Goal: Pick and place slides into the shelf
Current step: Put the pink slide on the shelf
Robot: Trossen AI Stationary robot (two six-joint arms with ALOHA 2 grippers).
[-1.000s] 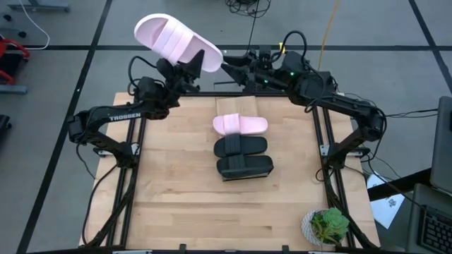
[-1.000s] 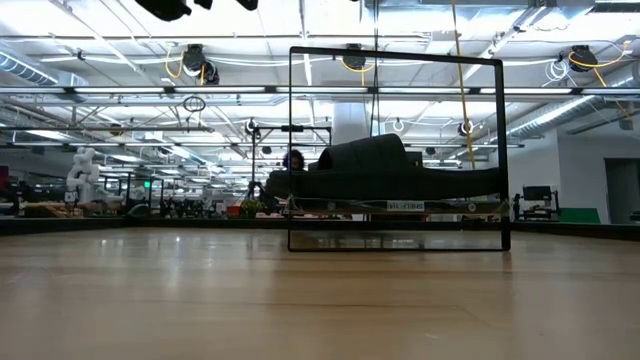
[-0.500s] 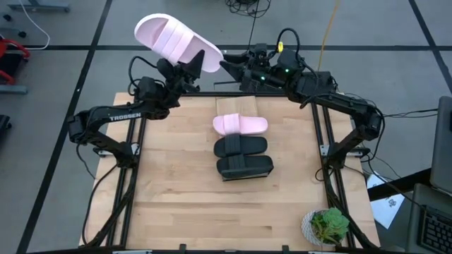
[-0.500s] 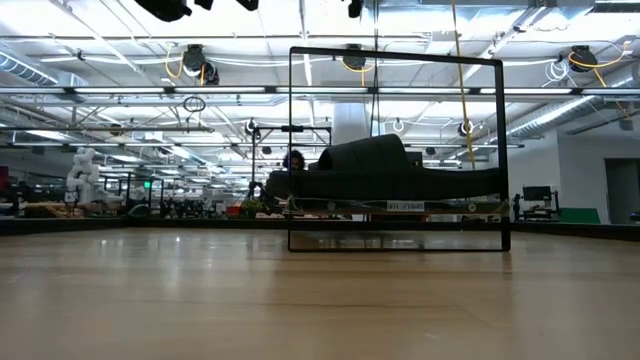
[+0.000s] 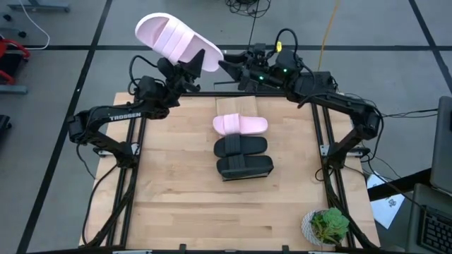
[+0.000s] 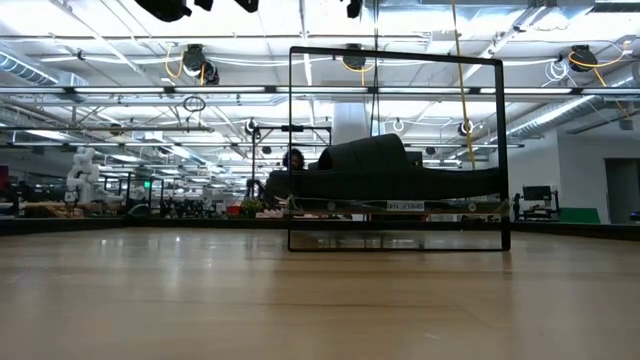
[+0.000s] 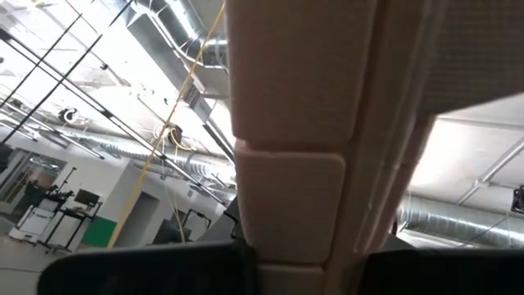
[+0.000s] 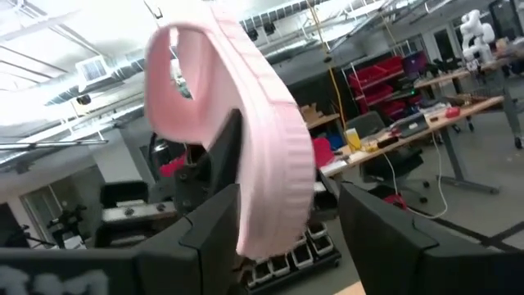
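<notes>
My left gripper (image 5: 189, 69) is shut on a pale pink slide (image 5: 173, 39), raised high over the table's far edge. My right gripper (image 5: 227, 66) is open at that slide's right-hand end (image 8: 274, 176), one finger on each side of it. The shelf (image 5: 236, 106) stands mid-table; in the low view its dark frame (image 6: 395, 50) shows. Another pink slide (image 5: 240, 125) and two black slides (image 5: 241, 146) (image 5: 244, 166) lie on it side by side, flat on their soles. My left gripper pinches the pink slide by the long side edge of its sole (image 5: 195, 61), coming from below and slanting up toward the far side. In the left wrist view the sole's edge (image 7: 286, 164) runs up between the fingers. The slide is lifted clear and tilted. My right gripper's fingers (image 8: 217, 225) flank the slide's end; whether they touch it I cannot tell.
A potted green plant (image 5: 326, 227) sits at the table's near right corner. Dark frame rails (image 5: 131, 176) run along the table's left and right sides. Bare wood (image 5: 212, 212) lies between the shelf and the near edge.
My right gripper has moved a little toward the table's left, closing in on the end of the raised pink slide. The left arm and the slide have kept still.
</notes>
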